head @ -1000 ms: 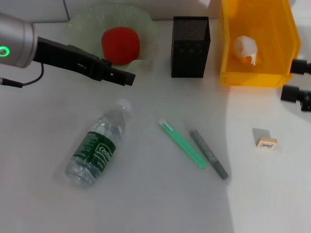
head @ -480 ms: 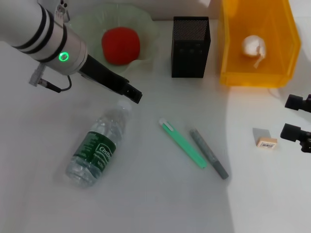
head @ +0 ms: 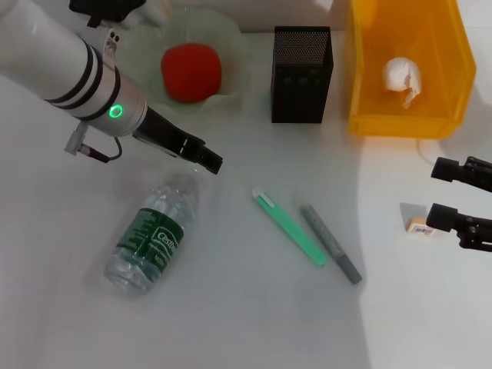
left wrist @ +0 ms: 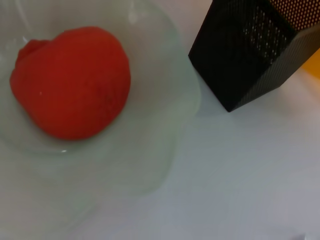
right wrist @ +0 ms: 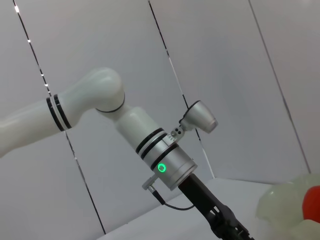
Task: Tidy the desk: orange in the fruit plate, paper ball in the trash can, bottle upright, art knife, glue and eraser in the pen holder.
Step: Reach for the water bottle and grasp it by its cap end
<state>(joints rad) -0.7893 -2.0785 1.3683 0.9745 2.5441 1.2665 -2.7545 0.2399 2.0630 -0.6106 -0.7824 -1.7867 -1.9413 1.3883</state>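
lying on its side at 7 o'clock from desk centre, the bottle (head: pixel 154 234) has its cap end pointing up toward the left gripper (head: pixel 209 161), which hangs just above the cap; can't tell if its fingers are apart or closed. orange (head: pixel 191 71) sits in the fruit plate (head: pixel 231 46) at 11 o'clock, also seen close in the left wrist view: orange (left wrist: pixel 70 82), plate (left wrist: pixel 170 125), pen holder (left wrist: pixel 255 50) beside it. pen holder (head: pixel 301 74) stands upright at 12 o'clock. paper ball (head: pixel 403 77) is inside the trash can (head: pixel 369 69) at 1 o'clock. right gripper (head: pixel 446 192) at 3 o'clock, fingers apart and empty, lower finger overlapping the eraser (head: pixel 419 226) in the head view; height above it and contact unclear. green art knife (head: pixel 288 227) and grey glue stick (head: pixel 330 243) lie side by side near centre, untouched.
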